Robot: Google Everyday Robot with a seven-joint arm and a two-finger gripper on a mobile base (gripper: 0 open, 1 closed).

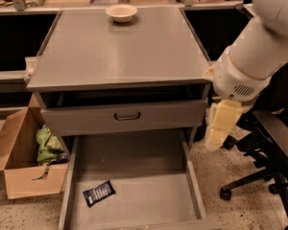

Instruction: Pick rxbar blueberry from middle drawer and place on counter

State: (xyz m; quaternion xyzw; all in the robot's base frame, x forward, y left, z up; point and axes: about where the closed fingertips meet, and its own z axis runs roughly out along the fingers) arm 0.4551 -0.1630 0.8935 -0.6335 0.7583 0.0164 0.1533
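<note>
The rxbar blueberry [98, 193], a small dark bar with white lettering, lies flat on the floor of the open middle drawer [149, 195], near its front left. The grey counter [120, 51] tops the cabinet above it. My gripper [220, 128] hangs as a cream-coloured piece under the white arm [259, 47], to the right of the cabinet. It is level with the upper drawer front, above and right of the open drawer, well apart from the bar. It holds nothing that I can see.
A cream bowl [121, 12] sits at the back of the counter. The upper drawer front [127, 116] with its dark handle is pulled slightly out. A cardboard box [24, 171] with a green bag [48, 145] stands at the left. A black office chair [273, 157] stands at the right.
</note>
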